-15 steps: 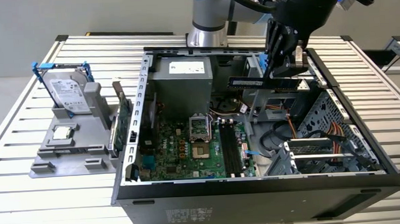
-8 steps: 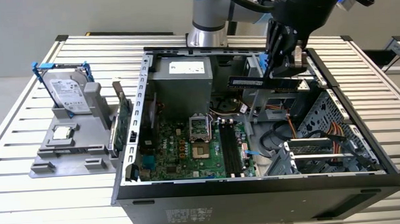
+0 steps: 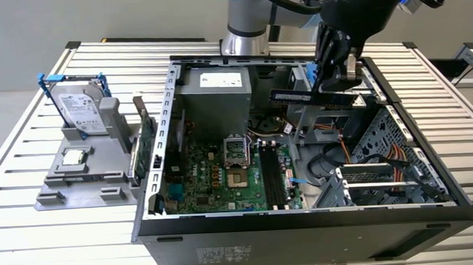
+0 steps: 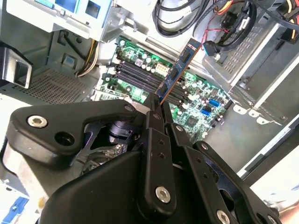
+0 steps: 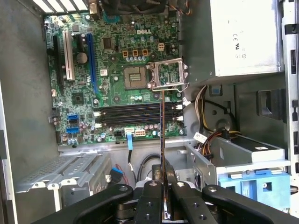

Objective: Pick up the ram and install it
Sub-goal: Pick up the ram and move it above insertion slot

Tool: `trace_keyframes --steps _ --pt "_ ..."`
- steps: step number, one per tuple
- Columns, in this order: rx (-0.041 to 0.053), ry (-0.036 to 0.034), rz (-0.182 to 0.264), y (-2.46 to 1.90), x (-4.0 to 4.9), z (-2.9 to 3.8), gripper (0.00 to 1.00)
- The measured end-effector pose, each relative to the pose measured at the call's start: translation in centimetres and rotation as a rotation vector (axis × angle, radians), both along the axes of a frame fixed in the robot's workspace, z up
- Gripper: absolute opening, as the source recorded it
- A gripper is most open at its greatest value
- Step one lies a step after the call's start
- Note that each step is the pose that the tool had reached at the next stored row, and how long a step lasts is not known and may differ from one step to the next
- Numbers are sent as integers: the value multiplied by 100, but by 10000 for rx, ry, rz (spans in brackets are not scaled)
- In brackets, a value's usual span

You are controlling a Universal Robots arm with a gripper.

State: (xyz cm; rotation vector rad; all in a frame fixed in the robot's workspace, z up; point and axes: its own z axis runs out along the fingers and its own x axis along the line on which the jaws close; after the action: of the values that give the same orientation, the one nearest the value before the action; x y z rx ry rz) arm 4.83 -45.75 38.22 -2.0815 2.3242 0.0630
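The ram [image 3: 297, 97] is a thin bluish stick with dark chips, held level in the air above the back of the open computer case [image 3: 304, 225]. My gripper [image 3: 336, 91] is shut on the middle of it. In the second wrist view the ram [image 4: 180, 66] sticks out from my gripper [image 4: 158, 106] toward the motherboard. In the first wrist view the ram [image 5: 162, 135] shows edge-on, rising from my gripper [image 5: 164, 181] across the black memory slots [image 5: 135, 114]. Those slots [image 3: 272, 179] lie well below the stick.
A hard drive [image 3: 84, 112], a small silver processor chip [image 3: 75, 156] and a green expansion card [image 3: 145, 145] stand in a grey holder [image 3: 60, 197] at the exterior view's left. Inside the case are the power supply [image 3: 218, 94], the processor socket [image 3: 236, 159], cables [image 3: 337, 158] and drive cages [image 3: 397, 155].
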Motion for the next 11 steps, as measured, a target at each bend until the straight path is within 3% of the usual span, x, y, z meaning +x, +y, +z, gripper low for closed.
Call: trace_keyframes --steps 11 --pt "0 0 -713 0 0 0 0"
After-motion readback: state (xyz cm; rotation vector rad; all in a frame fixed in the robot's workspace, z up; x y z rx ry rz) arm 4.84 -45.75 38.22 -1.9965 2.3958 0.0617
